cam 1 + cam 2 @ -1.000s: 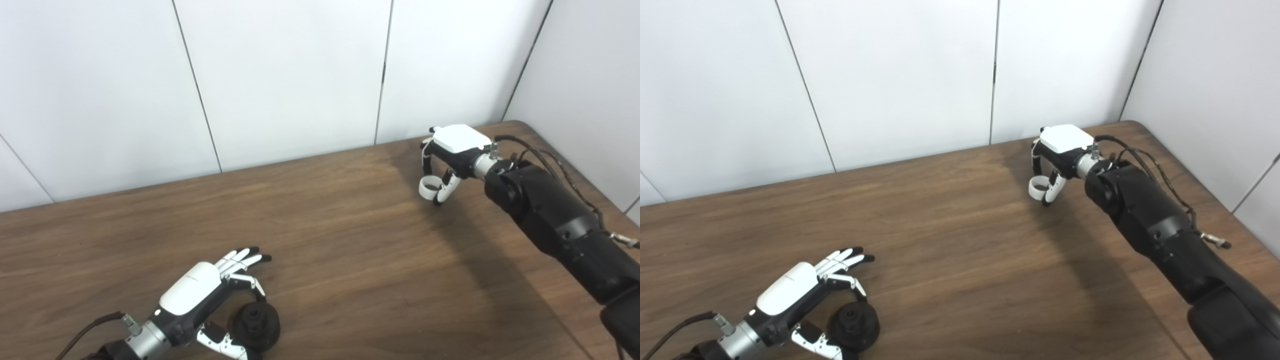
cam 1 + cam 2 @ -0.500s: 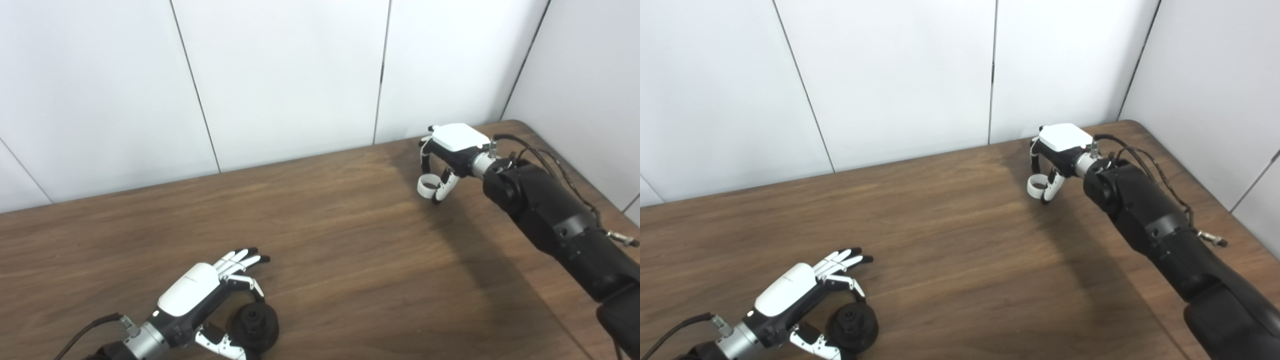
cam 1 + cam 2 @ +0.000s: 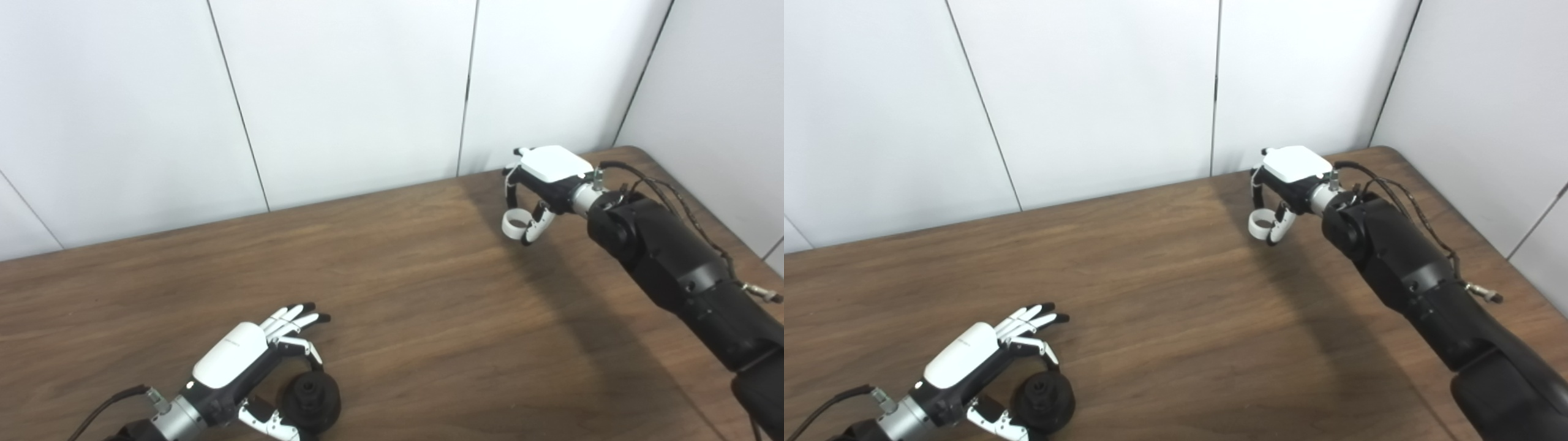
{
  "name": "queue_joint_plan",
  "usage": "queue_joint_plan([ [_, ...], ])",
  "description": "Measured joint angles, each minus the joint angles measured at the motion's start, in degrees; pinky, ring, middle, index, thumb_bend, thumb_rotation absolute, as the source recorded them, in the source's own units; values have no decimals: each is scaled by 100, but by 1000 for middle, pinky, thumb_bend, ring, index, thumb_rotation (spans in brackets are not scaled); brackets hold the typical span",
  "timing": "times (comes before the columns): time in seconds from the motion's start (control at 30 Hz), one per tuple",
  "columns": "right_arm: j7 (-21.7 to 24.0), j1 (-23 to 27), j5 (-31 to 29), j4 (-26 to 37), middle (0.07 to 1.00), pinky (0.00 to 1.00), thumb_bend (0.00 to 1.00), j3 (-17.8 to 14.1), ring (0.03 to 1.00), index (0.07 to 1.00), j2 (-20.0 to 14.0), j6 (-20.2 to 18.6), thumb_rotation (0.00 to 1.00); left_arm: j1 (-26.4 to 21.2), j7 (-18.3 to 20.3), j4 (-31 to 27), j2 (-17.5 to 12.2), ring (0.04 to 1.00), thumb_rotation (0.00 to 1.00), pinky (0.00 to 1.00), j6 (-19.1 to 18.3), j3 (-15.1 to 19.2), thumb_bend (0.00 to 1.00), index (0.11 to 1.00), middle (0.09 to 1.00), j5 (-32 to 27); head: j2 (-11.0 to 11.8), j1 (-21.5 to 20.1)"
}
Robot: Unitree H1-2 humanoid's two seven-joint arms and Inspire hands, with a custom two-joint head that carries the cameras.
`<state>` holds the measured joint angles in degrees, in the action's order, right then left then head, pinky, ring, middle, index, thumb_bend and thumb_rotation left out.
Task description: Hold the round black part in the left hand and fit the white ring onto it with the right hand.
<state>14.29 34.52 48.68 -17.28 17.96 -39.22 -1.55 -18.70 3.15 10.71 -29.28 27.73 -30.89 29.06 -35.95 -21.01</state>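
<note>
The round black part (image 3: 312, 399) lies flat on the table near the front left, a small hub sticking up from its middle. My left hand (image 3: 245, 367) curls around it from the left, thumb and a finger touching its rim, the other fingers stretched out above. The white ring (image 3: 513, 222) hangs above the table at the back right, pinched between the thumb and fingers of my right hand (image 3: 542, 184). Both show again in the right eye view: the black part (image 3: 1044, 398) and the ring (image 3: 1260, 223).
The brown wooden table (image 3: 416, 306) ends at white wall panels behind and at the right. My black right forearm (image 3: 680, 269) stretches over the table's right side and casts a shadow on the wood.
My right hand has lifted slightly and moved left with the white ring. The left hand and black part have stayed put.
</note>
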Motion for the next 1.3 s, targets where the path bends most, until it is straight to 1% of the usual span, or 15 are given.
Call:
queue_joint_plan([
  [0.13, 191, 7, 5, 239, 878, 1000, 526, 20, 1000, 484, 1, 17, 144, -19, -108, 79, 5, 1000, 64, 1000, 5, -52, 525, 482, 943, 0, -9, 0],
  [0.17, 224, 8, 7, 308, 875, 1000, 526, 25, 1000, 484, 2, 20, 144, -29, -121, 101, 5, 1000, 64, 1000, 5, -69, 525, 482, 943, -4, 26, -9],
  [0.33, 359, 48, 25, 609, 880, 1000, 526, 33, 1000, 484, 36, 113, 142, -79, -185, 184, 7, 1000, 63, 1000, 6, -128, 525, 482, 938, -18, 26, 0],
  [0.53, 605, 129, 2, 988, 904, 1000, 526, 38, 1000, 484, 51, 185, 144, -178, -461, 359, 11, 1000, 64, 1000, 7, -278, 525, 482, 934, -14, 44, 96],
  [0.63, 787, 130, -173, 1225, 934, 1000, 526, 5, 1000, 485, 80, 197, 145, -182, -482, 368, 11, 1000, 63, 1000, 7, -282, 525, 482, 936, -14, 18, 176],
  [0.67, 874, 130, -271, 1342, 943, 1000, 526, -14, 1000, 485, 107, 194, 145, -182, -480, 368, 11, 1000, 63, 1000, 7, -279, 525, 482, 935, -14, 44, 219],
  [0.77, 1055, 130, -481, 1609, 947, 1000, 526, -35, 1000, 485, 207, 192, 147, -182, -477, 368, 11, 1000, 63, 1000, 7, -275, 525, 482, 934, -13, 18, 281],
  [0.83, 1113, 110, -560, 1746, 946, 1000, 526, -34, 1000, 485, 286, 206, 148, -182, -483, 368, 14, 1000, 64, 1000, 7, -276, 525, 482, 935, 3, 9, 404],
  [0.9, 1192, 56, -605, 1922, 944, 1000, 526, -28, 1000, 484, 325, 225, 147, -181, -480, 366, 32, 1000, 64, 1000, 7, -264, 525, 482, 931, 27, 26, 431],
  [0.93, 1214, 26, -642, 2006, 943, 1000, 526, -26, 1000, 484, 333, 239, 147, -174, -474, 363, 47, 1000, 64, 1000, 7, -246, 525, 482, 930, 39, -8, 518],
  [1.0, 1286, -22, -719, 2161, 937, 1000, 526, -24, 1000, 483, 386, 274, 145, -149, -443, 356, 80, 1000, 65, 1000, 6, -182, 525, 482, 928, 65, -26, 650],
  [1.03, 1291, -43, -758, 2234, 936, 1000, 526, -24, 1000, 483, 423, 303, 145, -132, -426, 355, 102, 1000, 65, 1000, 6, -143, 525, 482, 928, 73, -26, 650],
  [1.17, 1338, -135, -969, 2580, 941, 1000, 526, 19, 1000, 483, 624, 474, 144, -100, -290, 341, 205, 1000, 65, 1000, 6, 2, 525, 481, 930, 133, -9, 931],
  [1.3, 1553, -158, -1101, 2948, 944, 1000, 525, 87, 1000, 483, 800, 560, 144, -77, -242, 323, 282, 1000, 66, 1000, 5, 84, 525, 481, 928, 231, -52, 1160],
])
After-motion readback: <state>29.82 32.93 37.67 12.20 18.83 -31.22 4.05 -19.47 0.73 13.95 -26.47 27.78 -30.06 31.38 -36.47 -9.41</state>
